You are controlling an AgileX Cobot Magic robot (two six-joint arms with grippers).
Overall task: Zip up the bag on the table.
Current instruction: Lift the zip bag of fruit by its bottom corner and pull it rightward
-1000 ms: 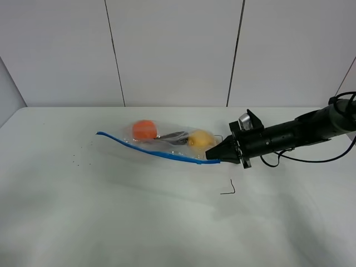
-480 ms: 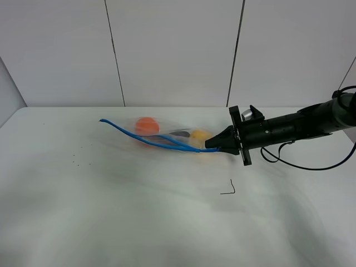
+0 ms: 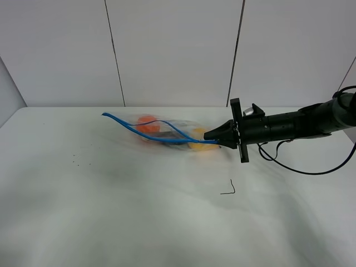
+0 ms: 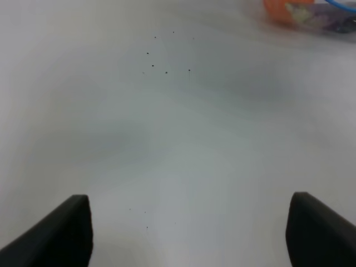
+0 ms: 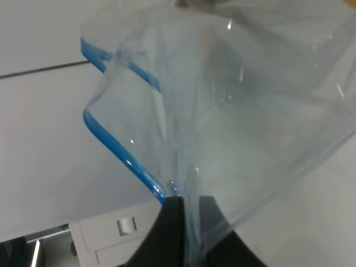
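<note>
The bag (image 3: 167, 131) lies on the table (image 3: 139, 217) at the back centre, clear plastic with a blue zipper strip (image 3: 142, 132) whose two sides bow apart. An orange (image 3: 146, 122) and a yellow fruit (image 3: 199, 136) show through it. My right gripper (image 3: 209, 137) is shut on the strip's right end and holds it raised. In the right wrist view the fingers (image 5: 173, 207) pinch the blue strip (image 5: 119, 153) and the clear plastic (image 5: 250, 111). My left gripper (image 4: 189, 222) hangs open over bare table, and the bag (image 4: 311, 12) is far from it.
A thin black mark (image 3: 229, 189) lies on the table in front of the right gripper. Tiny dark specks (image 3: 78, 158) dot the left side. The right arm's black cable (image 3: 303, 168) loops down at the right. Grey wall panels stand behind the table.
My right gripper has risen and moved slightly back with the zipper end. The bag's right side lifted and the blue strip parted into two bowed lines.
</note>
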